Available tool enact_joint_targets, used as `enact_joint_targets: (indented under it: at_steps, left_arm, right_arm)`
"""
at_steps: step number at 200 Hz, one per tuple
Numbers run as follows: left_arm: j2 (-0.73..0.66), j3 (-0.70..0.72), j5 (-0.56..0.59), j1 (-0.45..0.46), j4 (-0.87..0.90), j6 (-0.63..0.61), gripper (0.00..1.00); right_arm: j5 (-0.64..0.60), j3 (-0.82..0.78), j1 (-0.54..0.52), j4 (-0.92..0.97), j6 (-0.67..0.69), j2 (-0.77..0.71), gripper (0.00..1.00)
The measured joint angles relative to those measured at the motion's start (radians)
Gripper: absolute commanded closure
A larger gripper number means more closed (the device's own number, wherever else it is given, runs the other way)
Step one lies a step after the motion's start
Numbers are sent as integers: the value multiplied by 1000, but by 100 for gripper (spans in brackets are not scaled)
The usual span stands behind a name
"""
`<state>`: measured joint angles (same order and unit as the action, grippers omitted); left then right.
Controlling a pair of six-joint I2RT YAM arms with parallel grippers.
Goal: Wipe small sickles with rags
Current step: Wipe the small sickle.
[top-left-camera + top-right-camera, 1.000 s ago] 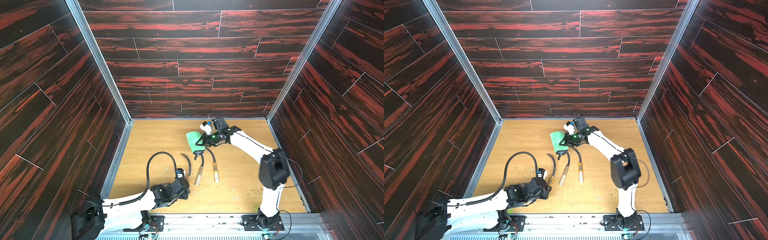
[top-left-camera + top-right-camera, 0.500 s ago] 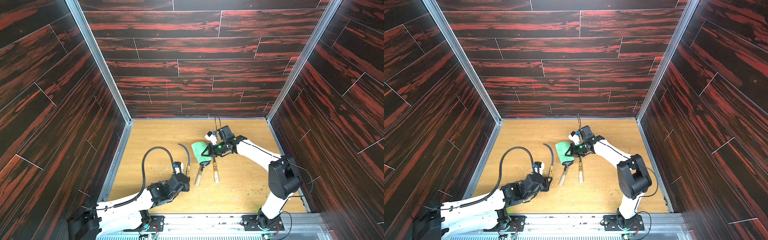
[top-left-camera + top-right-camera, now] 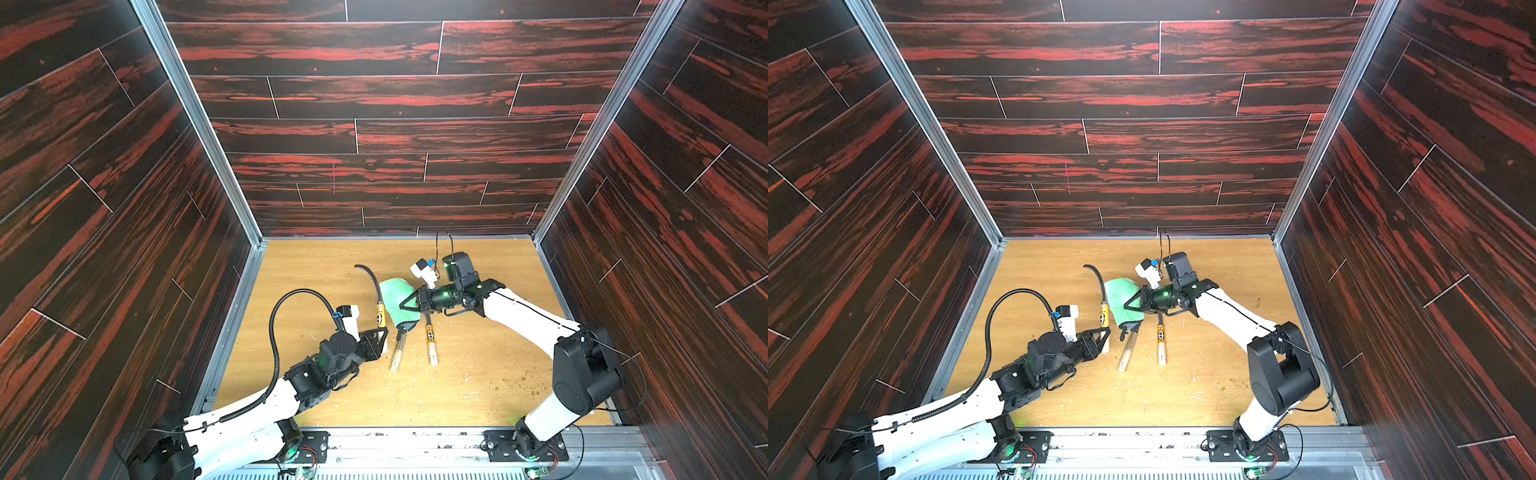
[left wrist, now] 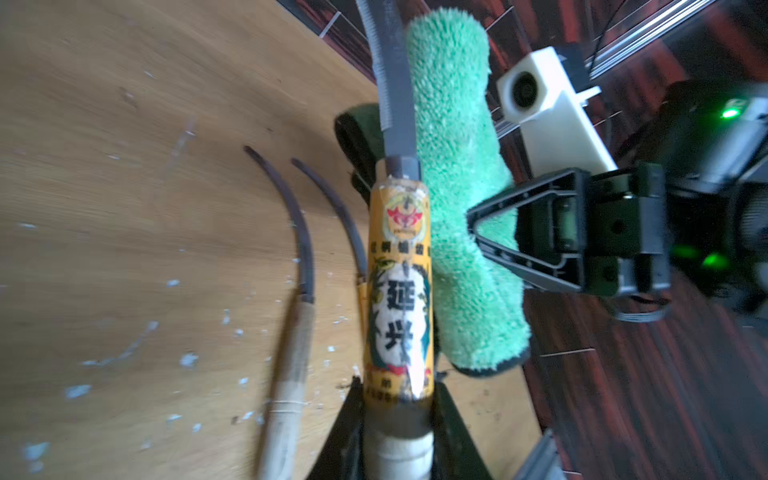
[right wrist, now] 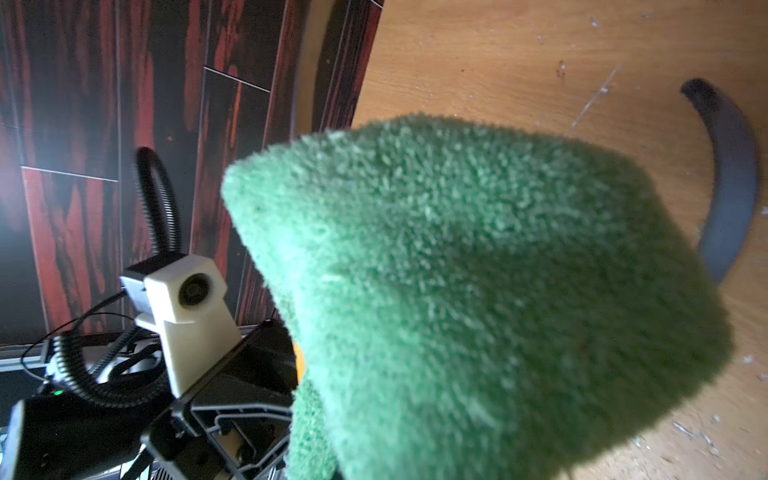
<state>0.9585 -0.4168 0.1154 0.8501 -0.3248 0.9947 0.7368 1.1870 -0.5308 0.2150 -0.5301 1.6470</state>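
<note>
In left tool (image 3: 383, 337): one small sickle (image 3: 380, 318), clamped by the bare wood end of its handle, yellow-black label band clear of the fingers. Same grip in left wrist view, both sides closed tight on the handle. Held off the table (image 3: 478, 374), dark curved blade pointing toward back wall (image 3: 374, 187).

In right tool (image 3: 405, 305): green rag (image 3: 395, 299), pinched shut on a fold, rest of cloth bulging out toward that sickle. Rag right alongside blade and ferrule in left wrist view; looks touching, can't confirm. Black trim along one edge. Most of right wrist view filled by rag, blade (image 5: 727, 187) just beside it.

Flat on table, handles toward robot:
- plain-handled sickle (image 3: 397, 353), just beside the clamped one, blade end hidden by rag in both top views
- banded sickle (image 3: 431, 343) next over, blade end hidden under right tool

Handles apart, not touching. Both blades bare on table in left wrist view. Pale chips (image 4: 189, 359) scattered around.
</note>
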Motion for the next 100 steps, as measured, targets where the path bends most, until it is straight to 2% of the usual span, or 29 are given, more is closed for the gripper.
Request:
enact_joint_targets:
  at_steps: [43, 100]
  left_arm:
    - [64, 43, -45, -8, -158, 71, 100]
    - [142, 43, -48, -22, -334, 91, 100]
  right_arm:
    - [17, 2, 21, -6, -19, -5, 100]
    - [59, 8, 27, -42, -56, -5, 100]
